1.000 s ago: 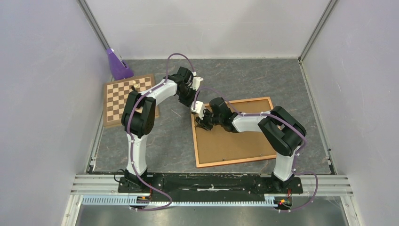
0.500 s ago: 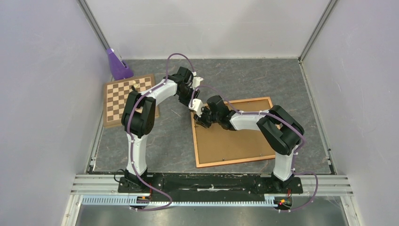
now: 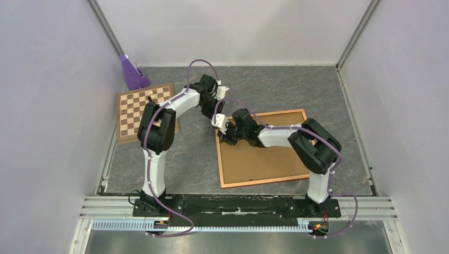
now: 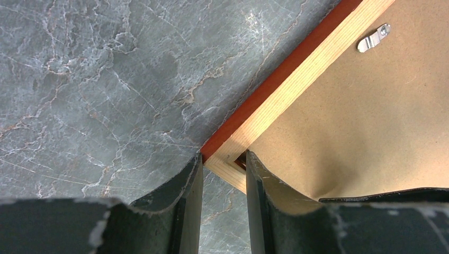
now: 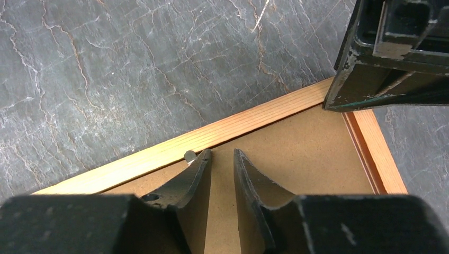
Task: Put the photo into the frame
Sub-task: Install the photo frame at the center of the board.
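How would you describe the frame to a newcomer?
The frame lies right of centre on the grey marbled table, under the right arm. Thin orange-brown rails surround a plain brown panel; the chessboard at left is checkered.

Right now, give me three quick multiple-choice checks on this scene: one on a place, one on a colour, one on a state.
1. Where is the chessboard relative to the frame?
A) to its left, near the left wall
B) to its right
C) lying on top of it

2. What colour is the object in the far left corner?
A) green
B) purple
C) red

3. How does the frame lie?
A) standing against the back wall
B) flat, picture side up, print showing
C) flat, back side up, with a brown backing board in it

Answers:
1 A: the top view shows it on the left, apart from the frame.
2 B: it stands out purple against the grey table.
3 C: the left wrist view shows a metal clip on bare brown board inside the rail.
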Controlling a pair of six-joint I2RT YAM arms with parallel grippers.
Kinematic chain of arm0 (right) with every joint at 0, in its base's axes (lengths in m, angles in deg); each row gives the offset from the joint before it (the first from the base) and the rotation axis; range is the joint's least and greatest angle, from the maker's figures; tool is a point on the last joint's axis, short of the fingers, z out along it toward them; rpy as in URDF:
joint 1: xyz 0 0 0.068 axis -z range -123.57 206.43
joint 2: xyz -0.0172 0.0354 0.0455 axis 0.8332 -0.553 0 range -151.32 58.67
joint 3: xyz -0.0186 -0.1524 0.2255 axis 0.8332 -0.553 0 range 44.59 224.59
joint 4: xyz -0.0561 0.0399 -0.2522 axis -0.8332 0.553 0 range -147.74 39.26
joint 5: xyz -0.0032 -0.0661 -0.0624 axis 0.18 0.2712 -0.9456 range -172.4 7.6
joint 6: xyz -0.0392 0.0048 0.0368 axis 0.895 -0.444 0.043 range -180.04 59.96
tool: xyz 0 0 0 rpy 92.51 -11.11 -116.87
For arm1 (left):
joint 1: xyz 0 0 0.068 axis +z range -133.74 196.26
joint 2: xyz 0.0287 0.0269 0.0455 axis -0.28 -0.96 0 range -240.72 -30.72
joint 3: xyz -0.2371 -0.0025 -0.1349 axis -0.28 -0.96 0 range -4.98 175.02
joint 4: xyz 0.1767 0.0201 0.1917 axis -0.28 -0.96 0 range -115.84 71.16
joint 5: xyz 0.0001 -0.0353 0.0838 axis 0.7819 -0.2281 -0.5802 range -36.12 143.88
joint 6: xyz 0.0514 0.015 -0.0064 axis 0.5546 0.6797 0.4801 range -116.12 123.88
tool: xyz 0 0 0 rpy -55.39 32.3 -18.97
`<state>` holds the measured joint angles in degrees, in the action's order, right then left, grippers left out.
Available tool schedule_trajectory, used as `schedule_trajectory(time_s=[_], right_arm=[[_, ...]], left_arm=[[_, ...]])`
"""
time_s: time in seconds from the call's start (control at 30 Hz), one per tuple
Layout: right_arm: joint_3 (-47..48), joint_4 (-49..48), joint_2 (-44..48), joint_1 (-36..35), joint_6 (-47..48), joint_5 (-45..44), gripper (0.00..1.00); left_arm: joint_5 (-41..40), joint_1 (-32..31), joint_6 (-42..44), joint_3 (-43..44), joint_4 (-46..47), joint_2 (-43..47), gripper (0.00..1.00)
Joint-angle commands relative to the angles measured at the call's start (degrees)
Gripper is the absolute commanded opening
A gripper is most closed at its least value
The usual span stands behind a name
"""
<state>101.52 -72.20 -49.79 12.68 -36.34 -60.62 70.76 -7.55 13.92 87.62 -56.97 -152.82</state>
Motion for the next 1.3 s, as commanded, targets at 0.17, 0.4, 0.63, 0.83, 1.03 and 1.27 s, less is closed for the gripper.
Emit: schedule_trajectory(time_s=[0.17, 0.4, 0.63, 0.83, 1.03, 1.27], right_arm=[[0.2, 5.7, 0.1, -1.3, 5.4, 8.1, 0.25], [2.1, 10.5, -0.6, -1.5, 11.7, 11.7, 0.24], [4.1, 14.4, -1.3, -2.1, 16.9, 12.6, 0.24], [5.2, 12.3, 1.3, -1.7, 12.3, 5.3, 0.24], [6.8, 11.8, 4.9, -0.5, 7.7, 1.8, 0.24], [5.5, 13.4, 8.5, 1.0, 5.9, 3.5, 0.24]], left_arm=[[0.9, 0.0, 1.0, 1.7, 1.3, -1.0, 0.19], [0.6, 0.0, 1.4, 2.5, 1.2, -1.5, 0.19], [0.6, 0.0, 1.3, 2.8, 1.2, -1.7, 0.19], [0.7, 0.0, 1.3, 2.6, 1.2, -1.7, 0.18], [0.7, 0.0, 0.6, 2.4, 1.2, -1.7, 0.17], [0.8, 0.0, 0.2, 2.4, 1.2, -1.6, 0.17]])
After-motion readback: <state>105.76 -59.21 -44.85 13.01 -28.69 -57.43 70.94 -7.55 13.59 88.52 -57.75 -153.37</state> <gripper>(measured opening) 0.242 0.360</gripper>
